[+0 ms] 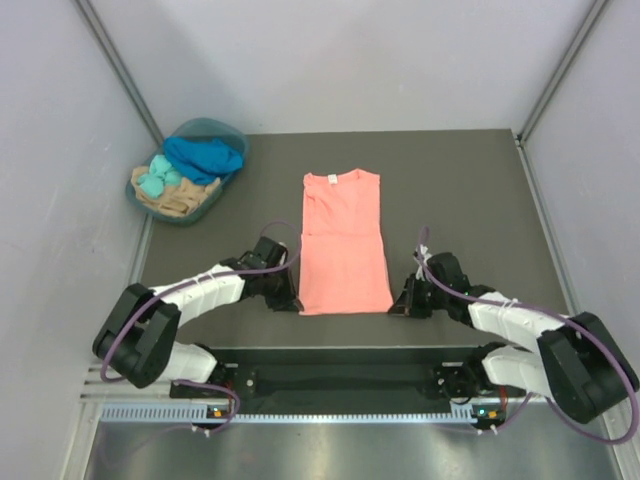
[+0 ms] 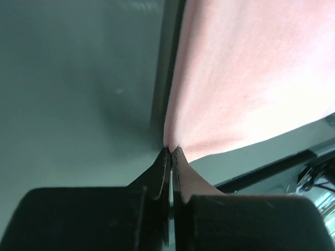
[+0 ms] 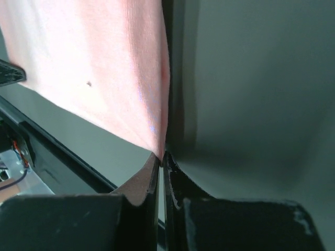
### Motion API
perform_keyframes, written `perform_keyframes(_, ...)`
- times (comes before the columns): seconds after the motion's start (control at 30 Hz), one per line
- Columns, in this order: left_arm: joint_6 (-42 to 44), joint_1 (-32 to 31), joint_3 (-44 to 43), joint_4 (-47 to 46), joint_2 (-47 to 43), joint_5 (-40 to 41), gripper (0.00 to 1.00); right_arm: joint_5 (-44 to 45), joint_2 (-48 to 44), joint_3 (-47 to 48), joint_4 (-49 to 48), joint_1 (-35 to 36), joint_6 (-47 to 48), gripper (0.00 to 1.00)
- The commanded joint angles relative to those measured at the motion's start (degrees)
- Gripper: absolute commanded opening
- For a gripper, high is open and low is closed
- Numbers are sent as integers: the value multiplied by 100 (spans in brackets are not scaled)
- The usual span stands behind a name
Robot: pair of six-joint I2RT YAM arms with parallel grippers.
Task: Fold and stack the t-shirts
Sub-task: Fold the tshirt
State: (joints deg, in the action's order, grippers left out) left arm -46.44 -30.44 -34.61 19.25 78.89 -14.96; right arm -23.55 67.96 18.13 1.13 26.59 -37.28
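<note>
1. Pink t-shirt: it lies flat on the dark table as a narrow rectangle with the sleeves tucked in. The collar is at the far end and the hem at the near end.
2. Its long axis runs near to far, straight away from both arm bases.
3. The fabric is a thin, soft knit with a matte surface. It tents up into a small peak at each pinch, so we judge it limp and likely to sag once lifted.
4. Left gripper: clenched on the shirt's near-left hem corner, with cloth caught between the dark fingertips.
5. Right gripper: clenched on the near-right hem corner in the same way.
6. Key relation: the whole shirt lies beyond both grippers, toward the far end. Each arm is equally near its own corner. We judge that the next fold carries the hem along the long axis toward the collar, both arms moving level.
7. Risk: if the arms travel unevenly, the fold will skew.
8. A teal basket sits off the shirt's far-left, well apart from it. It holds crumpled clothes with a blue garment on top, which we take to be unfolded shirts waiting.
</note>
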Motion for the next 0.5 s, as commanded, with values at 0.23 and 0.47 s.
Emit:
perform_keyframes(0.23,-32,-331,-546,879,-278,239,0,351,-1065,-231,959,347,-43,0)
perform_keyframes(0.47,-6,-340,-564,958,-410,169,0,430,-1602,-301,1144,356,-96,0)
